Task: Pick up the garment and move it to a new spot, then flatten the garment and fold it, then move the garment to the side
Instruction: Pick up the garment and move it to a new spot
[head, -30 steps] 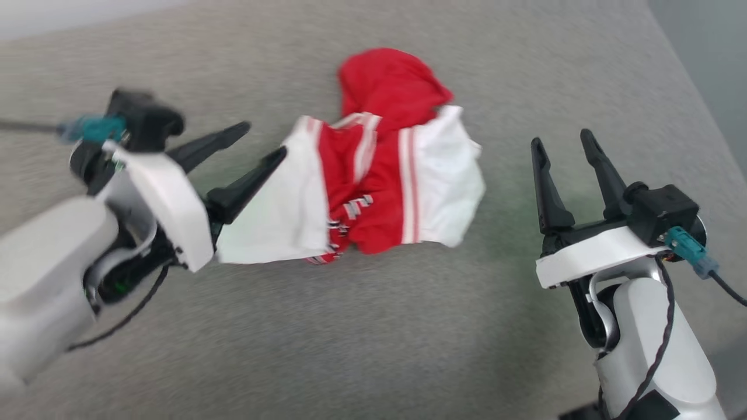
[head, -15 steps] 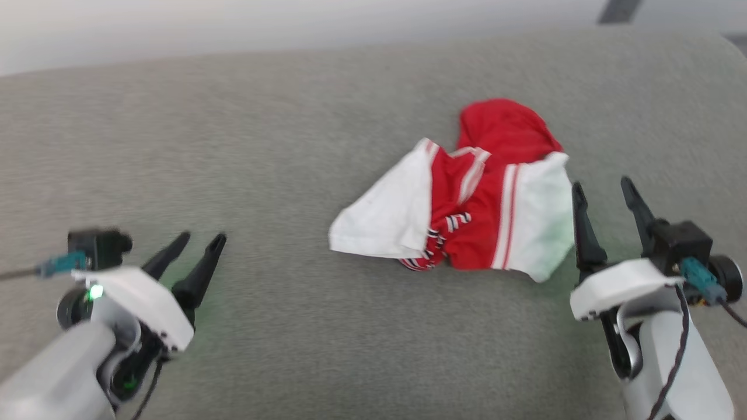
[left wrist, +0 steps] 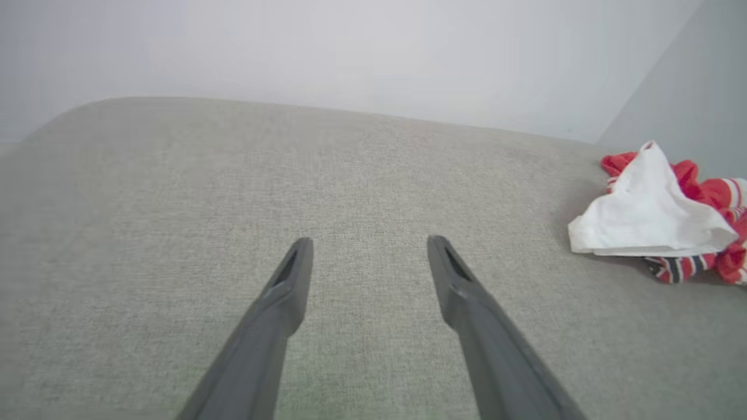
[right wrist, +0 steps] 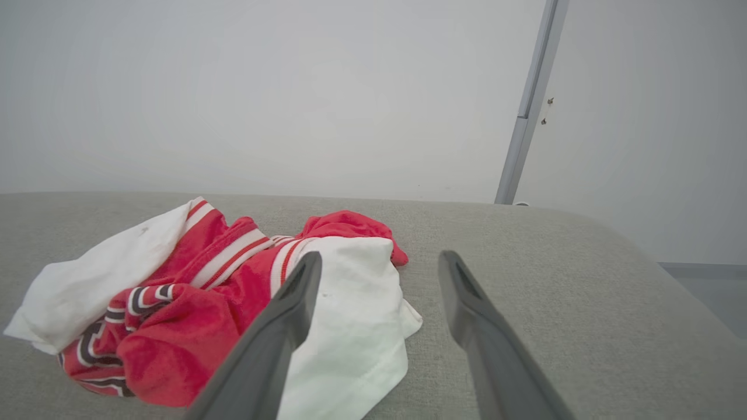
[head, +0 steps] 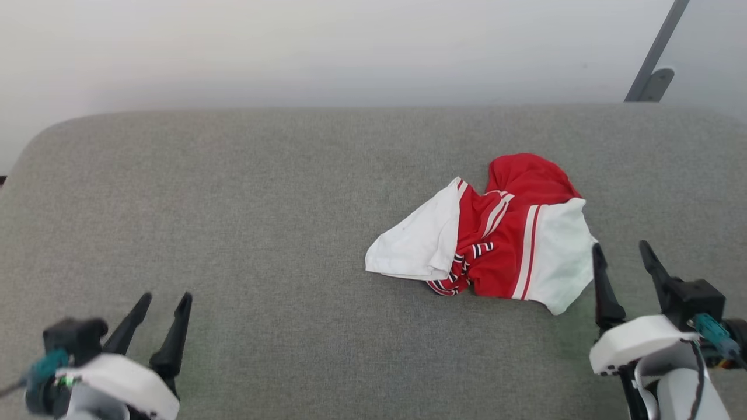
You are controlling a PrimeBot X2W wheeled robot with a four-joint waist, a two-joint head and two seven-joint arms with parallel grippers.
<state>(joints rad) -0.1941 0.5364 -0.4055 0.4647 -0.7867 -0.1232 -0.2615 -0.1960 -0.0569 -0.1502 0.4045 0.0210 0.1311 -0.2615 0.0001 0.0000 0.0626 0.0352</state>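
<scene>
The garment (head: 496, 245) lies crumpled on the grey cushioned surface (head: 262, 233), right of centre: red cloth with white sleeves and striped trim. My right gripper (head: 621, 251) stands open just to its right, fingertips near the white sleeve edge, nothing between them. In the right wrist view the garment (right wrist: 204, 291) sits left of my open right gripper (right wrist: 376, 259), whose left finger overlaps the white sleeve. My left gripper (head: 163, 300) is open at the lower left, far from the cloth. The left wrist view shows my open left gripper (left wrist: 367, 245) over bare fabric, with the garment (left wrist: 653, 216) at the far right.
A pale wall (head: 350, 52) rises behind the cushion's rounded far edge. A grey metal post (head: 653, 58) leans at the upper right. The cushion's left end curves off near the corner (head: 35, 146). Bare grey fabric stretches left of the garment.
The head camera has tilted up and back, bringing the wall into view. My left gripper has drawn away from the garment's white sleeve to the lower left. The garment lies as before.
</scene>
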